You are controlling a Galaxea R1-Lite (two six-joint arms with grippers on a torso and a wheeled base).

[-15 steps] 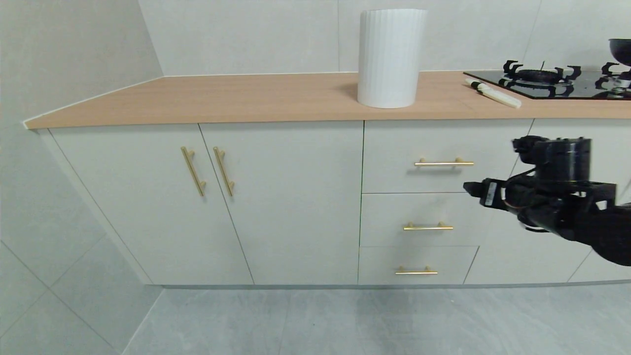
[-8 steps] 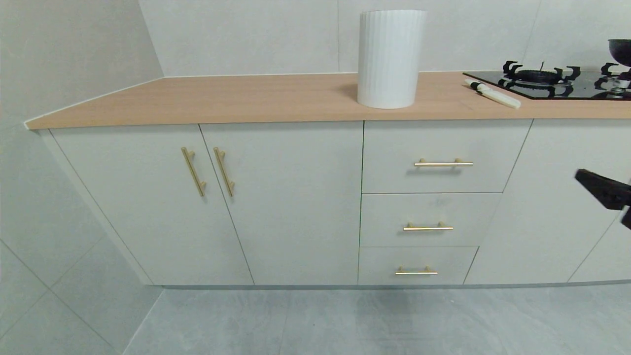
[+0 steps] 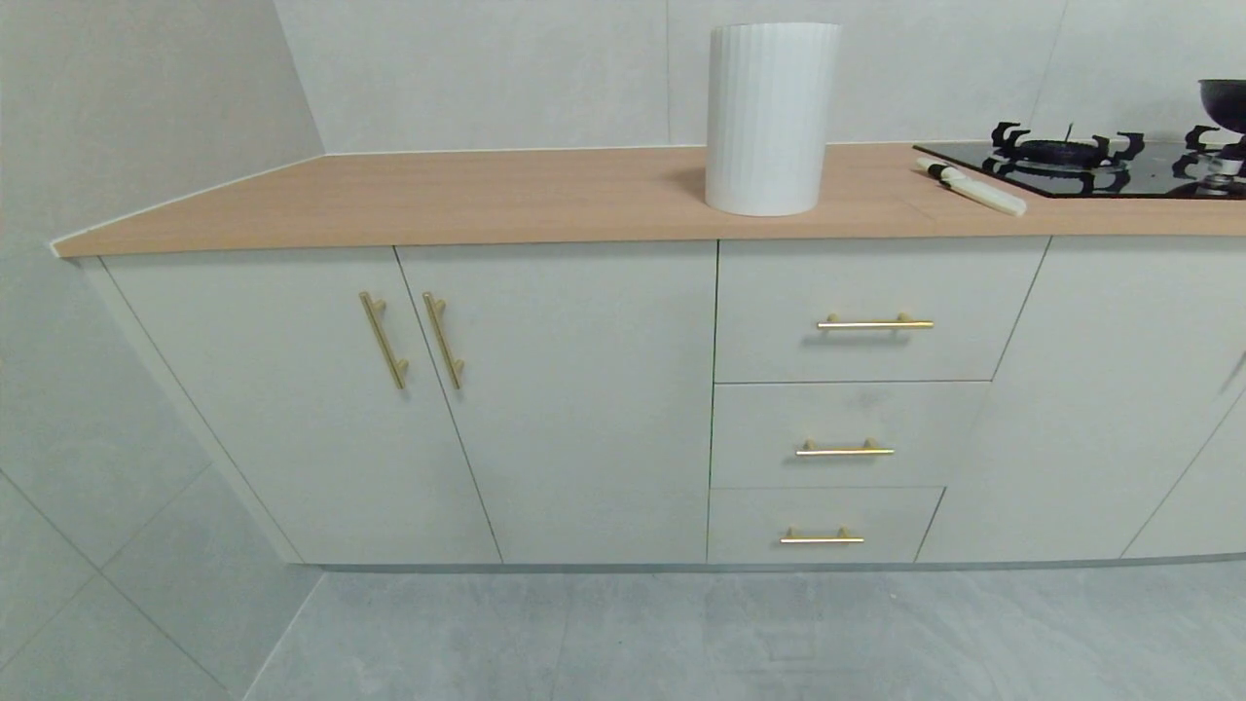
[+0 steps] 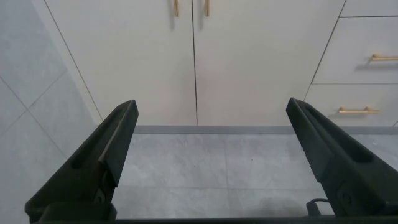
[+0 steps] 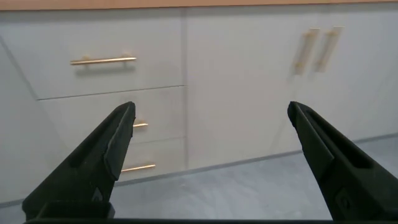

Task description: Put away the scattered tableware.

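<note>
A white ribbed cylinder container (image 3: pixel 772 117) stands upright on the wooden countertop (image 3: pixel 438 200). To its right a long white utensil (image 3: pixel 971 187) with a dark end lies beside the black gas hob (image 3: pixel 1071 161). My left gripper (image 4: pixel 211 115) is open with nothing between its fingers, held low in front of the cabinet doors (image 4: pixel 193 56) and above the floor. My right gripper (image 5: pixel 211 112) is open too, holding nothing, and faces the drawer fronts (image 5: pixel 106 74).
Under the counter are two cabinet doors (image 3: pixel 419 389) with gold handles and a stack of three shut drawers (image 3: pixel 847 389). A dark pot (image 3: pixel 1225 102) sits on the hob at the far right. Grey tiled floor (image 3: pixel 681 633) lies open in front of the cabinets.
My right arm, in front of the drawers a second ago, has pulled back to the right and out of the head view. Nothing on the counter has moved.
</note>
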